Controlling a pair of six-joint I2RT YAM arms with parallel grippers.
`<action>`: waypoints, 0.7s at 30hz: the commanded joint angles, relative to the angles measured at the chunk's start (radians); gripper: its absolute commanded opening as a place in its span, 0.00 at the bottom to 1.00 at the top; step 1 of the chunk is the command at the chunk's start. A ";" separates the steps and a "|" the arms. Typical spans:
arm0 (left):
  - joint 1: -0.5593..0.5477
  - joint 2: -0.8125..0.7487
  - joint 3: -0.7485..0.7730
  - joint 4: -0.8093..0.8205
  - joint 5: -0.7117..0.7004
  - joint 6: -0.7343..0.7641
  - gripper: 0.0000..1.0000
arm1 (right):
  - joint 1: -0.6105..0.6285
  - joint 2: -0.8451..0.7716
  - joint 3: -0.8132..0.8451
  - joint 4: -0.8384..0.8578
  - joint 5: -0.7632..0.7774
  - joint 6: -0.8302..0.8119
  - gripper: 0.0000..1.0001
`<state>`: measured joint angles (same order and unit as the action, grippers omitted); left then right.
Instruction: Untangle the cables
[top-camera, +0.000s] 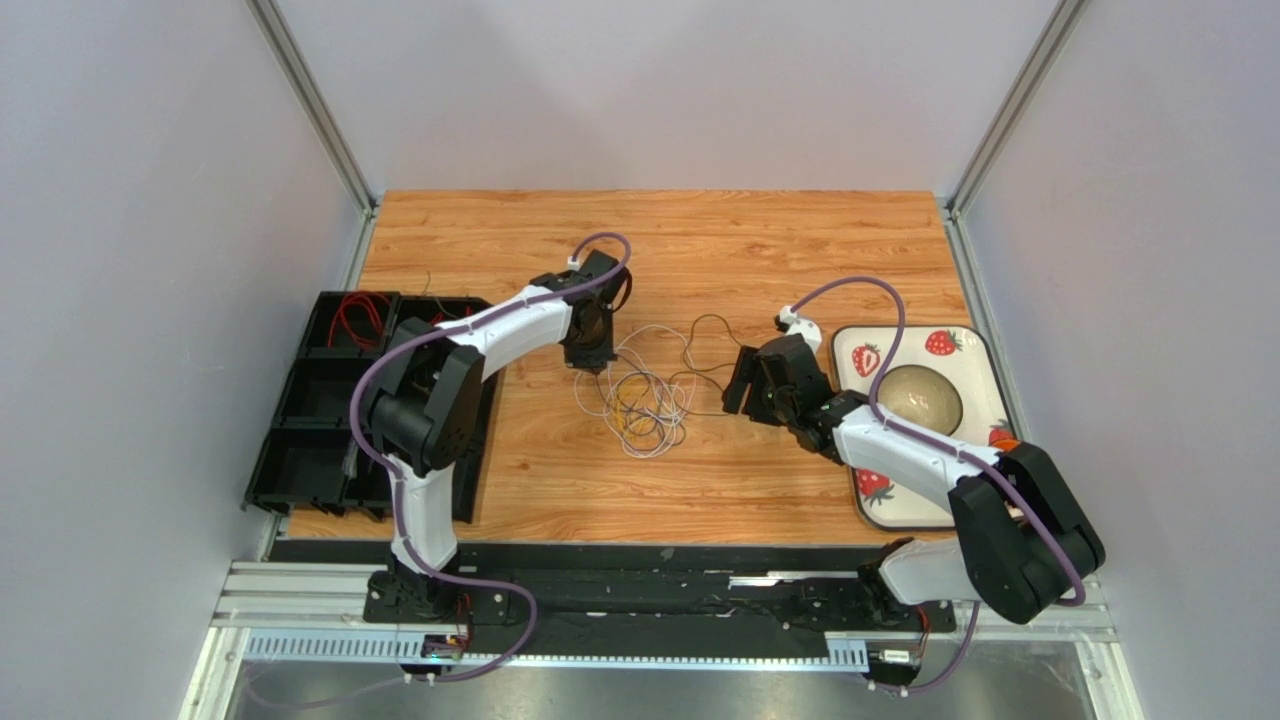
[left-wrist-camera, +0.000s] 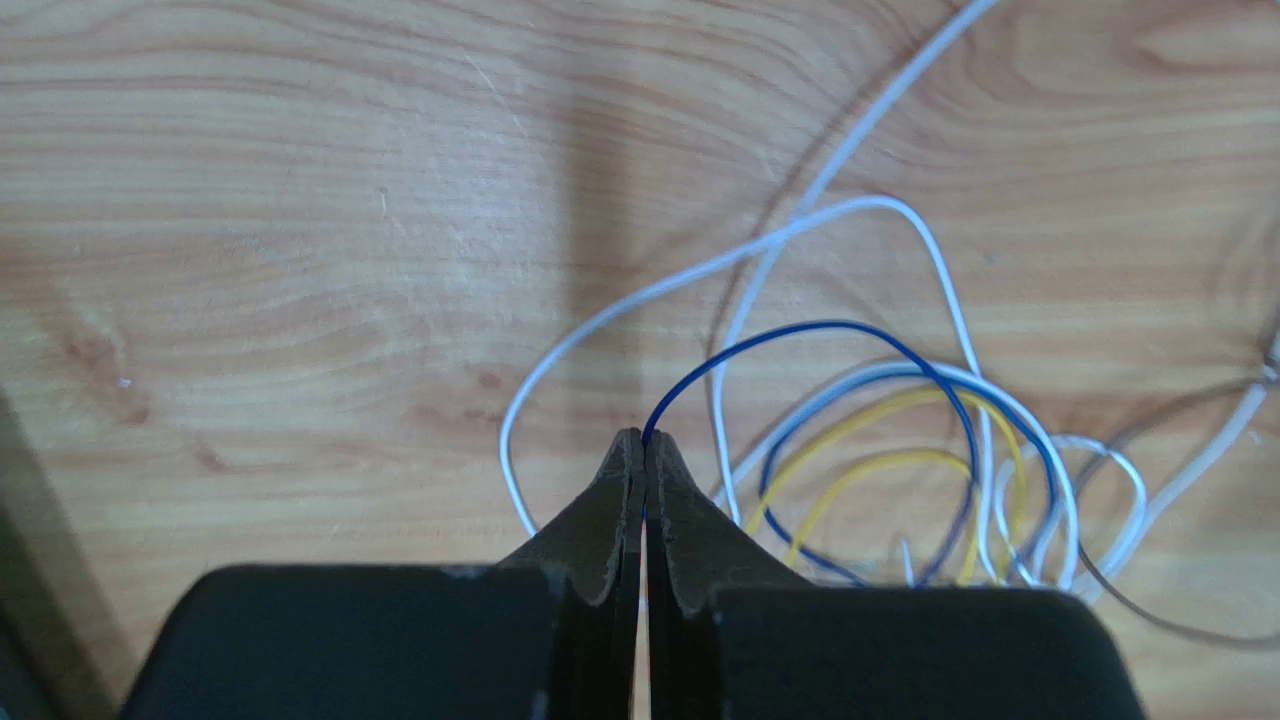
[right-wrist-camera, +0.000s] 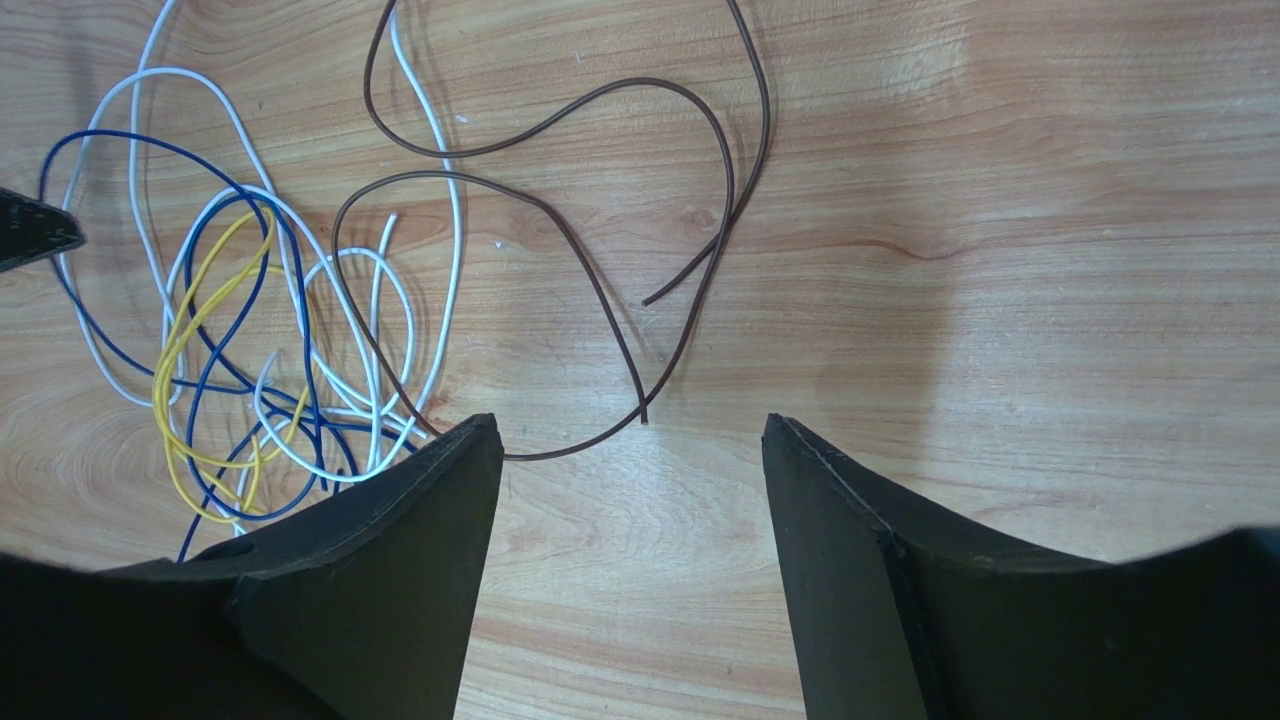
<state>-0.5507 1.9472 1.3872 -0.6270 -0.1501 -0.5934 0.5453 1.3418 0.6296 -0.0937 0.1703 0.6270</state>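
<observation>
Fingers (left-wrist-camera: 609, 518) of the left gripper (left-wrist-camera: 645, 446) are pressed together, pinching the blue cable (left-wrist-camera: 842, 333) right at their tips, where it arcs out and curls back into the bunch. The cables (top-camera: 649, 393) lie in a loose heap on the wooden table (top-camera: 676, 240) between the two arms. Blue loops thread through the yellow cable (right-wrist-camera: 188, 375) and the white cable (right-wrist-camera: 135, 180), and the brown cable (right-wrist-camera: 601, 293) sprawls on the side nearer the right gripper (right-wrist-camera: 631, 435), whose jaws stand wide apart over the wood and hold nothing. Because the hold on the blue strand is at the very tips, I judge that a sharp pull could let so thin a wire slip out. A pull could also drag the whole heap along, since nothing pins it, or cinch the blue loops around yellow and white into a tighter knot instead of freeing them.
</observation>
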 joint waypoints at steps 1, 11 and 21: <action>-0.041 -0.192 0.191 -0.060 0.032 0.070 0.00 | -0.005 0.007 0.030 0.025 -0.005 -0.010 0.68; -0.075 -0.335 0.794 -0.231 0.242 0.168 0.00 | -0.004 0.000 0.024 0.031 -0.003 -0.009 0.68; -0.106 -0.556 0.177 -0.014 0.290 0.092 0.00 | -0.005 -0.036 -0.007 0.054 -0.006 -0.010 0.67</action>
<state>-0.6582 1.3621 1.8225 -0.6575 0.0887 -0.4496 0.5453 1.3399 0.6289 -0.0910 0.1635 0.6270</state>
